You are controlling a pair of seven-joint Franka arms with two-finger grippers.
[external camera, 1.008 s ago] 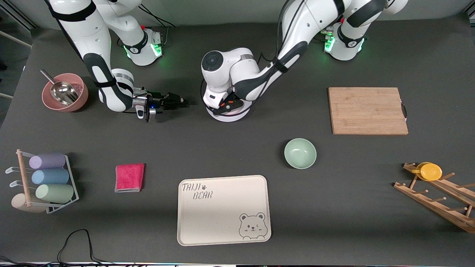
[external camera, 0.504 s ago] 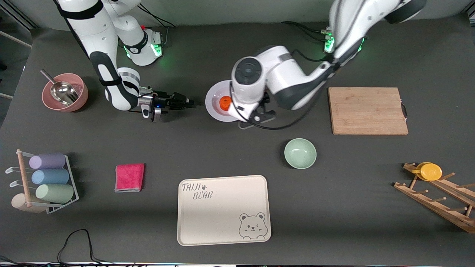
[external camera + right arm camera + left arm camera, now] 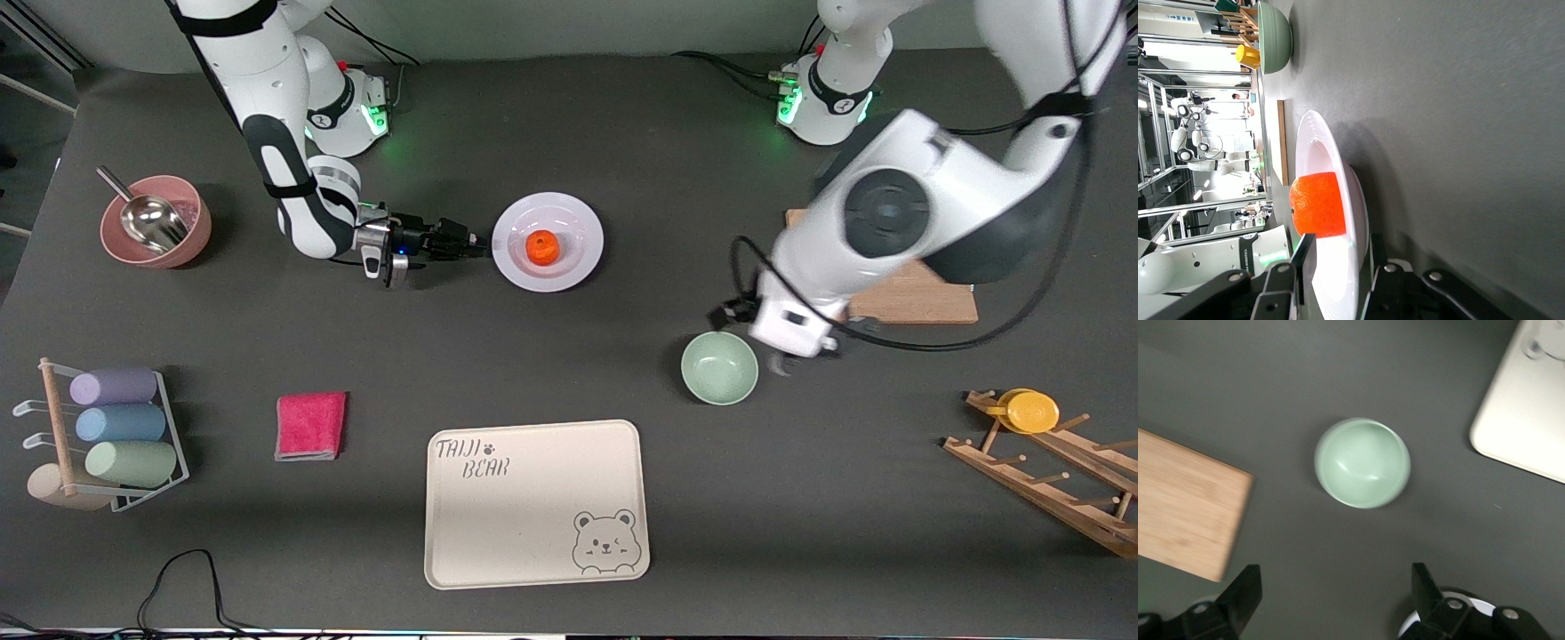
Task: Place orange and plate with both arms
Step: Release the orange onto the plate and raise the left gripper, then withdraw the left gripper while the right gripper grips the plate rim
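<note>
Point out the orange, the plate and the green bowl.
orange [image 3: 541, 247], front view, its top.
plate [image 3: 578, 224], front view, bare rim.
green bowl [image 3: 1363, 462], left wrist view, inside of the bowl.

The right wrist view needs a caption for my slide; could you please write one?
Right gripper just short of the rim of the round white plate, which carries the small bright orange.

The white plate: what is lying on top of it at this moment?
The orange sits in the middle of the plate. The right gripper is just short of the plate's rim. The rest of the plate's surface shows nothing else.
</note>
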